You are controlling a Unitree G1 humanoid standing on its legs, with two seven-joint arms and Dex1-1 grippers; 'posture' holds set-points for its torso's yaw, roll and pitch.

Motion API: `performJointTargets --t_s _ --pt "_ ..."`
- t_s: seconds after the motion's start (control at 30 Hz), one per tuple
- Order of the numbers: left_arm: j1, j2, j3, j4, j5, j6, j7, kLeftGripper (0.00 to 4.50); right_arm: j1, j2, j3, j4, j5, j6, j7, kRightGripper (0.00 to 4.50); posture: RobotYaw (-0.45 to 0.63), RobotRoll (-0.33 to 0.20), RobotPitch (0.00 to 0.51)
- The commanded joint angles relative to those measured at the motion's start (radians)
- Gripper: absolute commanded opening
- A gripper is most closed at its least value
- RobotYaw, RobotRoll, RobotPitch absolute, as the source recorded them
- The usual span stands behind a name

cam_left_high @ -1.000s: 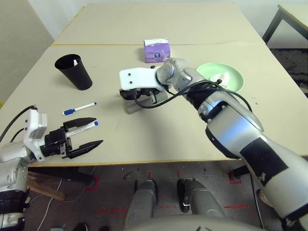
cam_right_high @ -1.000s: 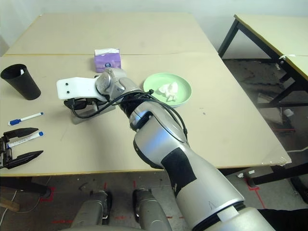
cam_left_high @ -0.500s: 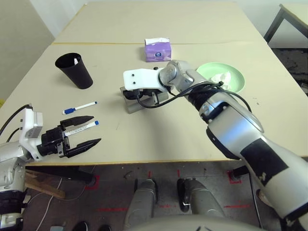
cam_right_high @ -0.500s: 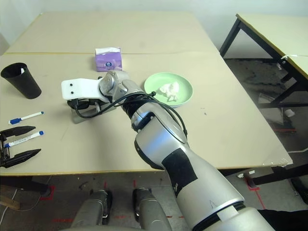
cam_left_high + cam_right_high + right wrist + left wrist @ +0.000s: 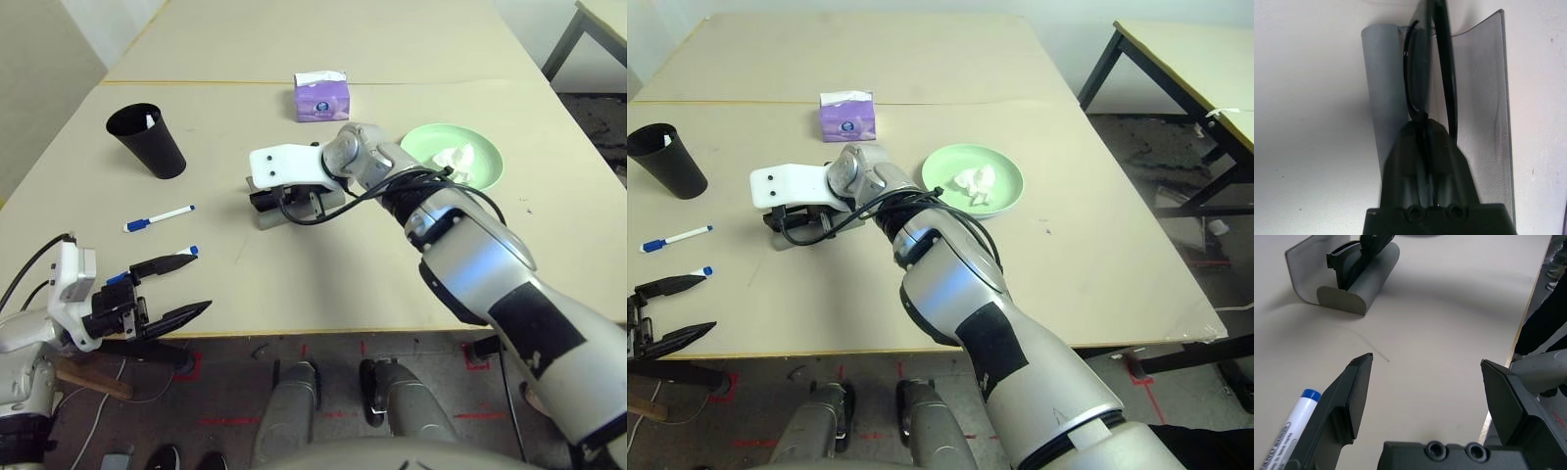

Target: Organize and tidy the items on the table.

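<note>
Sunglasses [image 5: 1426, 73] sit right at the tips of the right gripper [image 5: 1425, 129], whose fingers are close together around the thin black frame; I cannot tell if they squeeze it or have let go. The glasses run longways along the grey glasses case [image 5: 1484, 88], the same way the fingers point, down in its open trough. The case lies on the table [image 5: 323, 274] near the middle, with its flap standing up beside the glasses. The left gripper [image 5: 176, 289] is far off at the near table edge, its fingers spread wide and holding nothing, with a marker [image 5: 1288, 435] lying just beside one finger. So the right arm is the one for the glasses.
</note>
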Motion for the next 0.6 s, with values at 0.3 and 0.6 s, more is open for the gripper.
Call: performJointTargets --t_s 0.3,0.6 --pt "0.021 -0.045 -0.029 -0.062 0.007 0.029 0.025 4.5 -0.026 0.003 -0.019 0.049 -0.019 -0.004 -0.046 4.47 0.17 0.0 0.215" --pt "-0.007 -0.049 -0.04 -0.045 0.013 0.028 0.034 4.5 -0.032 -0.011 -0.038 0.056 -0.022 0.002 -0.053 4.47 0.16 0.0 0.21"
